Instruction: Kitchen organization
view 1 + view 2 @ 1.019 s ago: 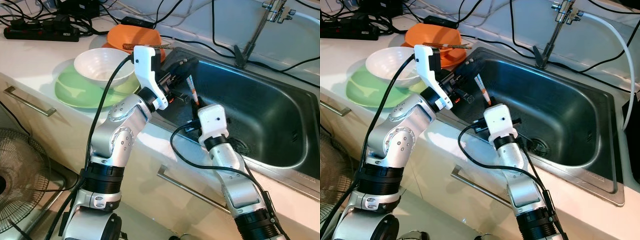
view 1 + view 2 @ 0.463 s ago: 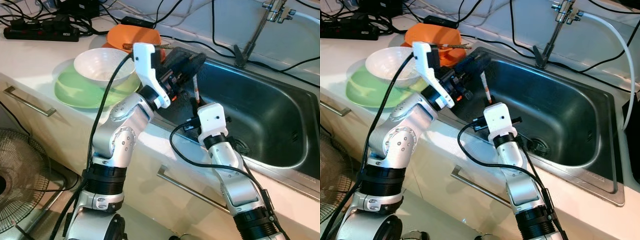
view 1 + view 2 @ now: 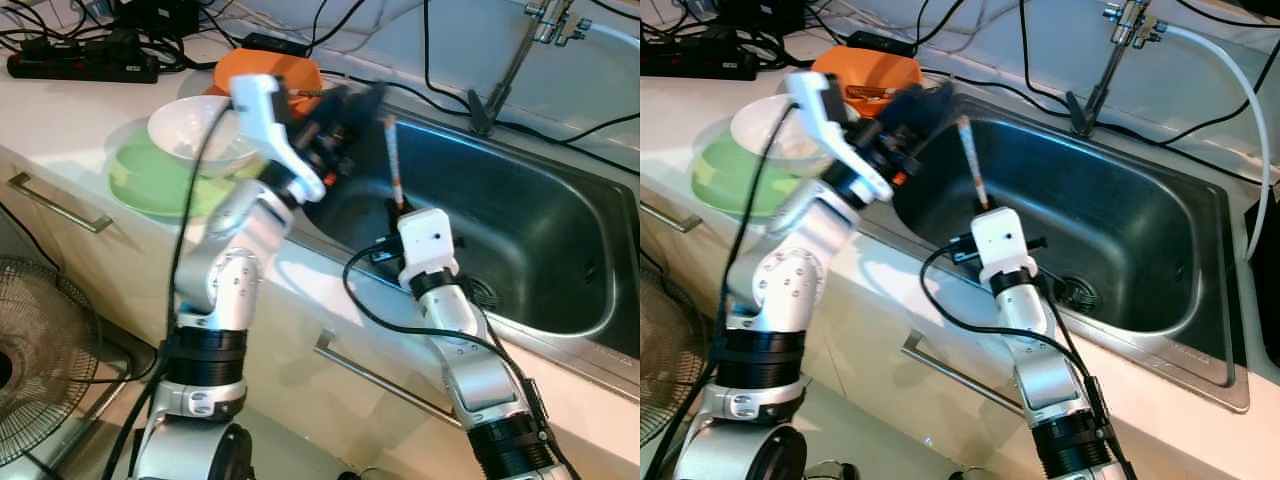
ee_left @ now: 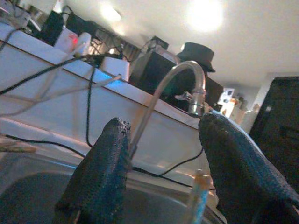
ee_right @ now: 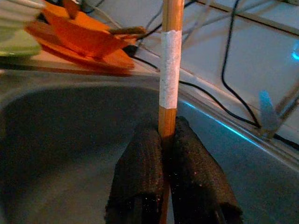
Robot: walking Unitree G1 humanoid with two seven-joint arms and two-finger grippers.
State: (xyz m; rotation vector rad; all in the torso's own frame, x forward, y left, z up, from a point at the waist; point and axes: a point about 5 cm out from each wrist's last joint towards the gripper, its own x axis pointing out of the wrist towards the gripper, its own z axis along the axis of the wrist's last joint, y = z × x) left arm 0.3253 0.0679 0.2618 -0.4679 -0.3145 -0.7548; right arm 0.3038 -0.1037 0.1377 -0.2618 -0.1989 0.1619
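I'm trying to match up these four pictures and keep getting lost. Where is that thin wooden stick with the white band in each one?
Left eye view: the stick stands over the sink, above the right gripper.
Right eye view: the same, at picture centre.
Left wrist view: only a blurred pale tip shows low between the fingers.
Right wrist view: upright, pinched between the fingers.
Shared landmark: the steel sink.
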